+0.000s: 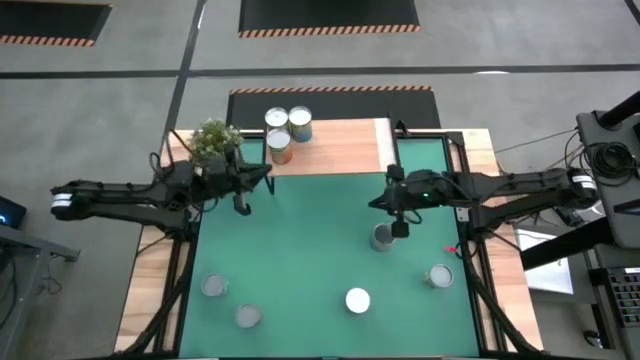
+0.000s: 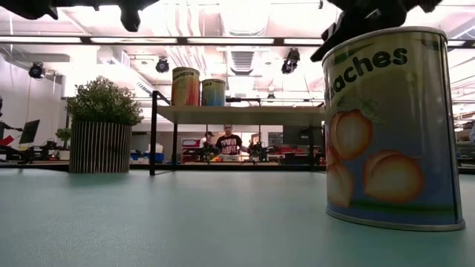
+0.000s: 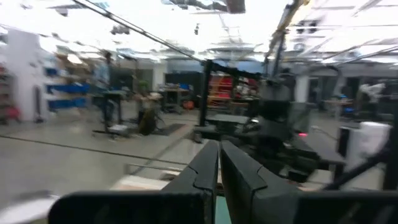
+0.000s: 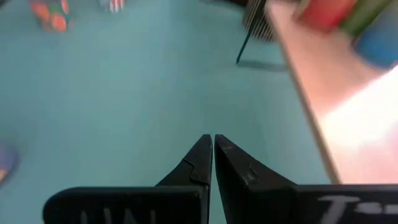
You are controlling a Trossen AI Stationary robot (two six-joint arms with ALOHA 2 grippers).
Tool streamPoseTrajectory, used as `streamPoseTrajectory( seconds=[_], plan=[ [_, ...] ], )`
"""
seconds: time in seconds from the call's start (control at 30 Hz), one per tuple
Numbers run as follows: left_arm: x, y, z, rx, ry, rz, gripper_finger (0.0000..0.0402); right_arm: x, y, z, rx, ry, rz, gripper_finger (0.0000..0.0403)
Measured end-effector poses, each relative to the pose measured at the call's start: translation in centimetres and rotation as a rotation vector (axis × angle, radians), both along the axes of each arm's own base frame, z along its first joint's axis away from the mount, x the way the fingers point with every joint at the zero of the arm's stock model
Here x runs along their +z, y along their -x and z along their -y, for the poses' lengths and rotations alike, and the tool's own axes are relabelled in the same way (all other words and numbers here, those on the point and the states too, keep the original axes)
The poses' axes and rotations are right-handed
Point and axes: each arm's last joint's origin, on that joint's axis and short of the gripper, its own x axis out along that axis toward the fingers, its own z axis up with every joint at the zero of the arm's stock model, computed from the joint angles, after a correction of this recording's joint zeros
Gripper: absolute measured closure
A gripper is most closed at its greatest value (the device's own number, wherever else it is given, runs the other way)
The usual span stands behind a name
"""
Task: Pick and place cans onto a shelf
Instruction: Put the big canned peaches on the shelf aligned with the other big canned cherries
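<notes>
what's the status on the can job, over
Left gripper by the plant, right gripper over mid-table, both jaws shut, empty. Three cans on the shelf, five more on the table. Nothing blocking.

Both arms reach inward over the table, fingers pressed together.
The left gripper (image 1: 243, 203) hangs at the left side; the right gripper (image 1: 399, 228) hangs at the right, tilted well away from straight down.

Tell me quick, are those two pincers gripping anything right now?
Left pincer: closed, holding nothing, up above the table near the plant.
Right pincer: closed, holding nothing, above the green table.
</notes>
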Motion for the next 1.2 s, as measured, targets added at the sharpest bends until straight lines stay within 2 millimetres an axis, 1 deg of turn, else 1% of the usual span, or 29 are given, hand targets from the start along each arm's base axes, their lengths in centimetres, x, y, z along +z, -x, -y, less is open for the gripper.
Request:
streamPoseTrajectory(
  seconds=[0.13, 0.2, 0.3, 0.4, 0.5, 0.57, 0.63, 0.7, 0.77, 0.83, 0.9, 1.03, 1.1, 1.2],
  plan=[
    [-1.0, -1.6, 1.0, -0.077, 0.062, -0.035, 0.0400, -0.8, 1.2, 0.0, 0.022, 0.046, 0.151, 0.0394],
    [-1.5, -2.4, 1.6, -0.115, 0.097, -0.041, 0.0400, -1.4, 1.6, 0.0, 0.037, 0.082, 0.195, 0.0394],
    [-1.2, -3.5, 2.2, -0.158, 0.180, -0.040, 0.0400, -1.5, 1.9, 0.0, 0.061, 0.151, 0.288, 0.0394],
    [-0.5, -4.7, 2.6, -0.186, 0.305, -0.063, 0.0400, -0.5, 2.0, 0.0, 0.069, 0.209, 0.419, 0.0394],
    [0.4, -6.5, 3.2, -0.205, 0.401, -0.142, 0.0400, 0.6, 2.1, 0.0, 0.073, 0.265, 0.522, 0.0394],
    [1.2, -7.6, 3.9, -0.212, 0.446, -0.232, 0.0400, 1.4, 2.2, 0.0, 0.075, 0.299, 0.574, 0.0394],
    [1.7, -8.7, 4.8, -0.205, 0.498, -0.372, 0.0400, 2.3, 2.2, 0.0, 0.075, 0.336, 0.622, 0.0394],
    [1.9, -9.5, 5.9, -0.190, 0.537, -0.533, 0.0400, 3.2, 2.3, -0.1, 0.078, 0.374, 0.650, 0.0394],
    [2.1, -10.1, 7.3, -0.186, 0.535, -0.681, 0.0400, 4.0, 2.4, -0.1, 0.079, 0.406, 0.676, 0.0394],
    [1.9, -11.0, 9.3, -0.214, 0.487, -0.788, 0.0400, 4.5, 2.4, 0.0, 0.080, 0.431, 0.686, 0.0394],
    [1.2, -11.8, 11.6, -0.261, 0.403, -0.877, 0.0400, 4.9, 2.4, 0.0, 0.080, 0.442, 0.696, 0.0394],
    [-0.7, -13.2, 15.6, -0.342, 0.265, -0.983, 0.0400, 4.9, 2.4, 0.0, 0.080, 0.444, 0.697, 0.0394],
    [-1.7, -13.7, 16.7, -0.345, 0.241, -1.034, 0.0400, 4.9, 2.4, 0.0, 0.086, 0.474, 0.693, 0.0394],
    [-2.8, -14.8, 17.5, -0.308, 0.254, -1.054, 0.0400, 5.1, 2.5, 0.0, 0.088, 0.488, 0.695, 0.0394]
  ],
)
